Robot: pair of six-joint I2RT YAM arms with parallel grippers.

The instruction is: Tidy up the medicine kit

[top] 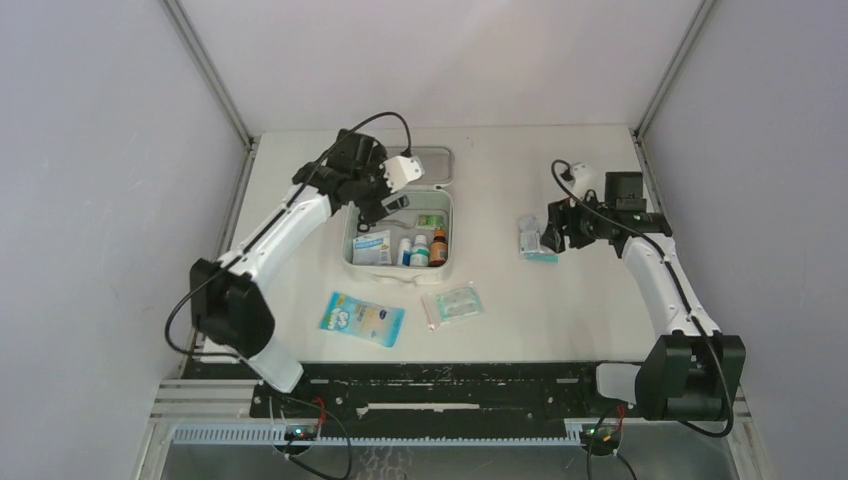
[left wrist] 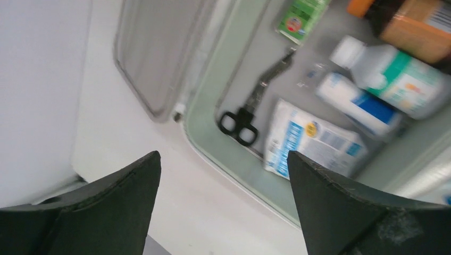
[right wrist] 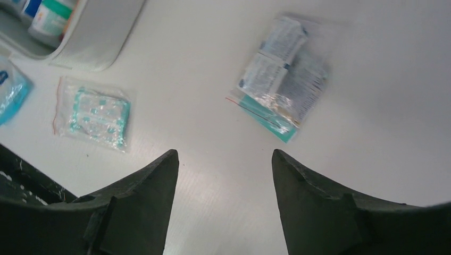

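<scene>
left gripper (left wrist: pixel 222 159) fingers stood apart, empty, over the white rounded-square hard plastic medicine kit (top: pixel 349 245). right gripper (right wrist: pixel 224 154) fingers apart, empty, above white matte tabletop (top: pixel 560 310). pale grey wall panels (top: pixel 100 150) on three sides. kit lay open mid-table, grey mesh lid (top: pixel 432 165) flat behind, pale green rim.

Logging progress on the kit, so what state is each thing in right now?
medicine kit: open, lid laid back.
scissors: blades shut, lying inside the kit.
blue-and-white packet: on the table, outside the kit.
bag of teal pieces: on the table, outside the kit.
bag of sachets: on the table, outside the kit.
left claw: open, empty, over the kit.
right claw: open, empty.
</scene>
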